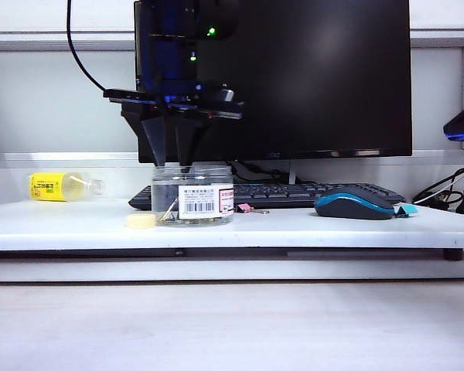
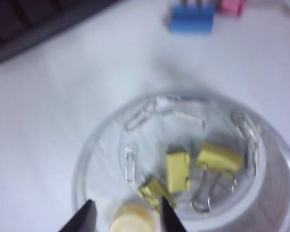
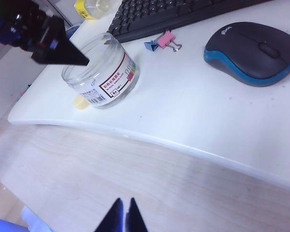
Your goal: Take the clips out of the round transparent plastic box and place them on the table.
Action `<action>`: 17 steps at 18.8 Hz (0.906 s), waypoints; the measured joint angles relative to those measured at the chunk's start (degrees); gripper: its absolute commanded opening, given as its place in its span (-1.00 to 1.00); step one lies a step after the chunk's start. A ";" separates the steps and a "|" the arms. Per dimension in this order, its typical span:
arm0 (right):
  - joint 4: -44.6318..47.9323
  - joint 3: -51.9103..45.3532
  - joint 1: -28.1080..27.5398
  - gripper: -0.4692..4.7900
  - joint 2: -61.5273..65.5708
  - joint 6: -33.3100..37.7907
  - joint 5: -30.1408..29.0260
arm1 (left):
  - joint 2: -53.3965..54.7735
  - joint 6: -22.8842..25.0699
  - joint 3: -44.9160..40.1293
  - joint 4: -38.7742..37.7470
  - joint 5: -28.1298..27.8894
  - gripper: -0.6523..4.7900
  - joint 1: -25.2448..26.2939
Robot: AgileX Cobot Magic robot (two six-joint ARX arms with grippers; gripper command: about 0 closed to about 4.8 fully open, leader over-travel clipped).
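White bench (image 1: 77, 224): left gripper (image 1: 172, 151) parted, empty, above round transparent plastic box (image 1: 192, 195); descent onto yellow clips (image 2: 178, 170) next; right gripper (image 3: 122, 215) near-closed, empty, well apart

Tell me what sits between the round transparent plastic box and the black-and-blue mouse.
A pink clip and a blue clip, seen in the right wrist view.

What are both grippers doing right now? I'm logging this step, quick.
Left gripper: open, empty, poised over the round transparent plastic box.
Right gripper: shut, empty, off the table, over the wood-look surface.
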 measured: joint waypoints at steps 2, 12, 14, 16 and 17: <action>0.00 0.00 0.00 -0.74 0.00 -0.02 0.00 | 0.00 1.33 0.02 -0.42 0.00 -0.10 0.00; 0.00 0.00 0.00 -0.74 0.00 -0.02 0.13 | 0.00 6.40 0.02 -1.29 0.13 -0.10 0.00; 0.00 0.00 0.00 -0.74 0.00 -0.02 0.13 | 0.00 6.58 0.02 -1.31 0.48 -0.10 -0.02; 0.00 0.00 0.00 -0.74 -0.02 -0.02 0.24 | 0.02 6.91 0.02 -1.36 2.62 -0.10 0.00; 0.00 0.00 0.02 -0.74 -0.02 -0.02 0.72 | 0.02 7.32 0.02 -1.38 3.26 -0.10 -0.02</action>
